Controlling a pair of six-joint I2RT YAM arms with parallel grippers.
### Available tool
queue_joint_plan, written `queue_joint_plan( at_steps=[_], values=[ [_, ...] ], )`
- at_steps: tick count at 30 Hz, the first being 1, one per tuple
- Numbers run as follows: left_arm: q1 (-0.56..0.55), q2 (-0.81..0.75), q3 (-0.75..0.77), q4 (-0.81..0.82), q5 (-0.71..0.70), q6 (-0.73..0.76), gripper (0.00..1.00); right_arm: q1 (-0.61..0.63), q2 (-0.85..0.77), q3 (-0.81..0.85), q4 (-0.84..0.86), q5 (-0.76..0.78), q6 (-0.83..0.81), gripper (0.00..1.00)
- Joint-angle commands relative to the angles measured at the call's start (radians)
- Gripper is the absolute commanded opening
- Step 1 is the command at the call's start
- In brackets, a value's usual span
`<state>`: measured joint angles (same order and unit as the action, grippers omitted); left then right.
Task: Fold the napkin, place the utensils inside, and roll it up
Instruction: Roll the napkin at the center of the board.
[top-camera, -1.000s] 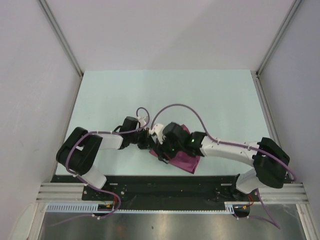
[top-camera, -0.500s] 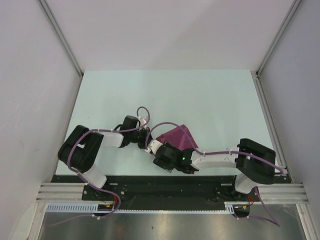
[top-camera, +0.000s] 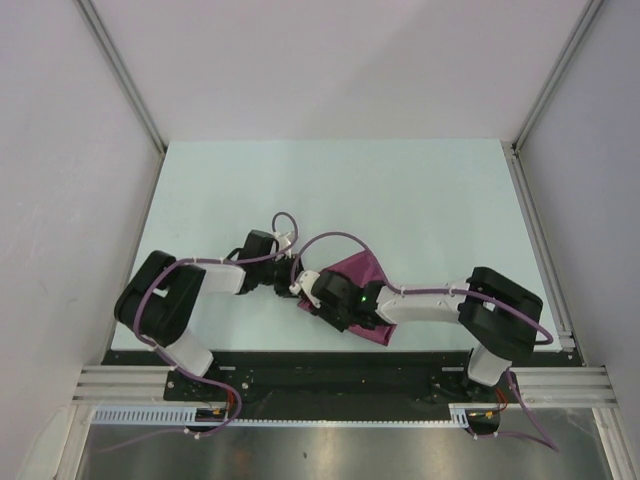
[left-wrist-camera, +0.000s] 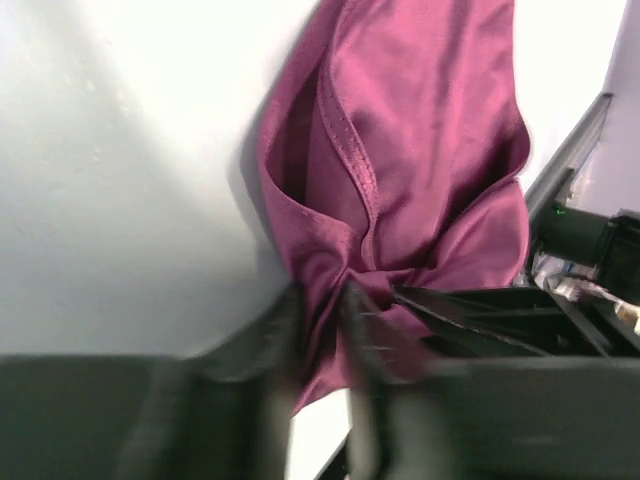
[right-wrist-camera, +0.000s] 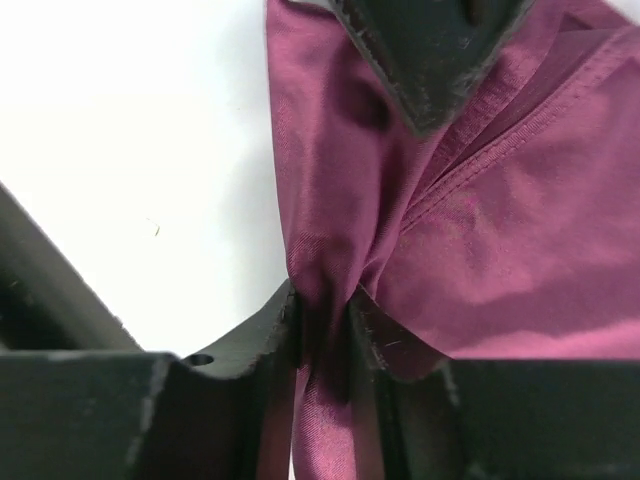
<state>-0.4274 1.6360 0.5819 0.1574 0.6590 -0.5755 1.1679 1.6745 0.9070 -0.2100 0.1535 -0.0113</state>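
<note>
By near edge of table (top-camera: 420, 190), centre, napkin (top-camera: 362, 272) lies bunched. R gripper (right-wrist-camera: 322, 335) nearly closed, pinching a gathered fold. L gripper (left-wrist-camera: 322, 325) also narrow, cloth caught btwn fingers. Cloth looks light, limp, slick, so likely to sag and slip. Best hold: hemmed edge or corner, not mid-panel.

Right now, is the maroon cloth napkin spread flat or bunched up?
Bunched, not spread: the maroon cloth napkin gathers into creased folds, one end pinched in the right gripper.
</note>
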Motion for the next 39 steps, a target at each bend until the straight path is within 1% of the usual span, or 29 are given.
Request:
queue_joint_plan(
  at_steps=[1,2,3,4,5,8,9,10,12,13,15,16,18,22,26,31,37,39],
  values=[
    [0.041,-0.056,0.013,-0.045,-0.038,0.029,0.41,-0.066,0.04,0.01,-0.087,-0.372,-0.004,0.23],
    [0.059,-0.068,0.012,-0.05,-0.051,0.031,0.51,-0.079,0.044,0.013,-0.098,-0.418,-0.003,0.22],
    [0.068,-0.079,0.012,-0.059,-0.062,0.032,0.55,-0.108,0.057,0.023,-0.104,-0.461,-0.001,0.2],
    [0.076,-0.108,0.009,-0.074,-0.077,0.039,0.58,-0.12,0.06,0.023,-0.106,-0.536,0.004,0.18],
    [0.09,-0.122,0.007,-0.084,-0.091,0.045,0.63,-0.134,0.067,0.027,-0.108,-0.575,0.005,0.17],
    [0.11,-0.182,-0.02,-0.098,-0.151,0.051,0.66,-0.191,0.085,0.041,-0.103,-0.724,0.007,0.16],
    [0.113,-0.197,-0.033,-0.093,-0.166,0.052,0.66,-0.218,0.09,0.044,-0.101,-0.761,0.007,0.15],
    [0.116,-0.232,-0.06,-0.073,-0.173,0.049,0.66,-0.232,0.103,0.052,-0.101,-0.829,0.007,0.15],
    [0.116,-0.274,-0.094,-0.036,-0.174,0.046,0.66,-0.258,0.119,0.061,-0.101,-0.896,0.025,0.14],
    [0.116,-0.297,-0.129,0.009,-0.167,0.04,0.66,-0.281,0.134,0.066,-0.1,-0.952,0.028,0.13],
    [0.115,-0.353,-0.161,0.056,-0.139,0.042,0.66,-0.303,0.151,0.069,-0.088,-0.995,0.037,0.13],
    [0.113,-0.369,-0.186,0.094,-0.103,0.045,0.66,-0.33,0.162,0.069,-0.083,-1.031,0.043,0.13],
    [0.099,-0.399,-0.208,0.116,-0.075,0.052,0.64,-0.356,0.194,0.069,-0.06,-1.072,0.057,0.13],
    [0.033,-0.421,-0.234,0.131,-0.071,0.062,0.61,-0.418,0.255,0.078,-0.035,-1.158,0.068,0.13],
    [-0.02,-0.415,-0.249,0.117,-0.084,0.062,0.58,-0.471,0.32,0.099,-0.035,-1.209,0.068,0.13],
    [-0.036,-0.413,-0.264,0.117,-0.084,0.057,0.53,-0.493,0.387,0.138,-0.061,-1.23,0.053,0.13],
    [-0.045,-0.41,-0.264,0.096,-0.087,0.052,0.46,-0.507,0.422,0.15,-0.058,-1.23,0.054,0.13],
    [-0.048,-0.4,-0.266,0.093,-0.087,0.049,0.46,-0.508,0.424,0.151,-0.058,-1.23,0.057,0.12]
  ],
)
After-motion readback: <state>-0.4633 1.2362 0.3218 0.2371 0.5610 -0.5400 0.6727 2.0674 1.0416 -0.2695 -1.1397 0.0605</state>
